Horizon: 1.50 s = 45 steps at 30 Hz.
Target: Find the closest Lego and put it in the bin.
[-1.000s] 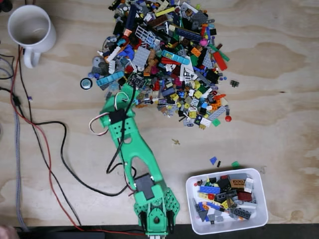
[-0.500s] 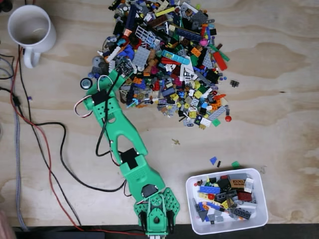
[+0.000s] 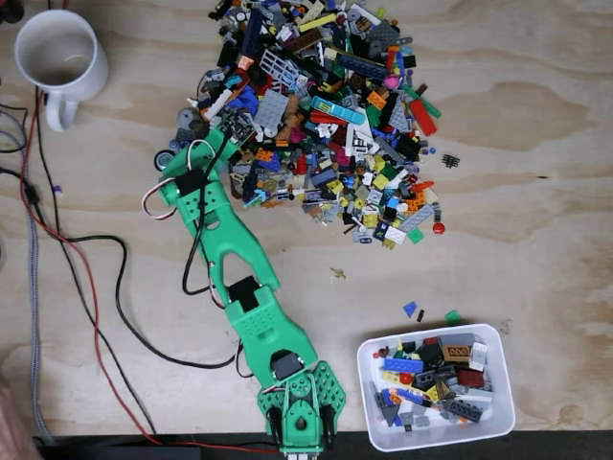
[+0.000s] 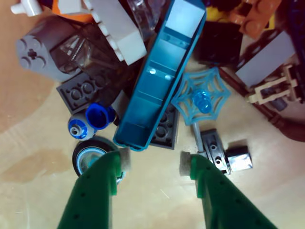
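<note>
Fixed view, arm: I reach from the near edge of the table [image 3: 536, 220] up and left, my pincer [image 3: 230, 129] at the lower left fringe of the Lego pile [image 3: 316, 115].
Fixed view, bin: the white bin [image 3: 369, 402] sits at lower right, well apart from my pincer, already holding a mixed layer of bricks; a few strays lie just above its rim.
Fixed view, mug: a white mug [image 3: 57, 56] stands at upper left, and I cannot tell what is inside.
Wrist view, pincer: my pincer [image 4: 152, 161] is parted partway, with nothing between the foam pads, hovering over bare wood.
Wrist view, target: the long teal trough piece [image 4: 159, 81] lies just ahead of me, its near end almost between my fingertips, its long axis running away and slightly right.
Wrist view, neighbours: a small wheel [image 4: 88, 157] touches my left finger; a blue web piece [image 4: 200, 100] sits right of the trough.
Judgement: closing across the trough's narrow width needs a short push forward.
</note>
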{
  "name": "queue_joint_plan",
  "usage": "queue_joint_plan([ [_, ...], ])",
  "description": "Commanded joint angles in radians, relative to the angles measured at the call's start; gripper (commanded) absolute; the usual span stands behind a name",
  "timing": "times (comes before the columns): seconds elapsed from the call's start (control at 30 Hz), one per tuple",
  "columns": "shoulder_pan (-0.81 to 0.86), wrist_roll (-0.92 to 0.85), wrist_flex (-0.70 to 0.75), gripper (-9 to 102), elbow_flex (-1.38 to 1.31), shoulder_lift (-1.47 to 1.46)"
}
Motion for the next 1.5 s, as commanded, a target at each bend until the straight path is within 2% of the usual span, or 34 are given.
queue_joint_plan([
  [0.0, -0.002, 0.006, -0.028, 18, -0.109, 0.029],
  [0.57, 0.021, 0.037, -0.089, 19, -0.112, -0.037],
  [0.93, 0.051, -0.011, -0.109, 9, -0.11, -0.066],
  [1.07, 0.055, -0.023, -0.091, 1, -0.112, -0.052],
  [1.23, 0.044, -0.034, 0.014, 0, -0.155, 0.011],
  [1.47, 0.058, -0.075, 0.321, 0, -0.164, 0.298],
])
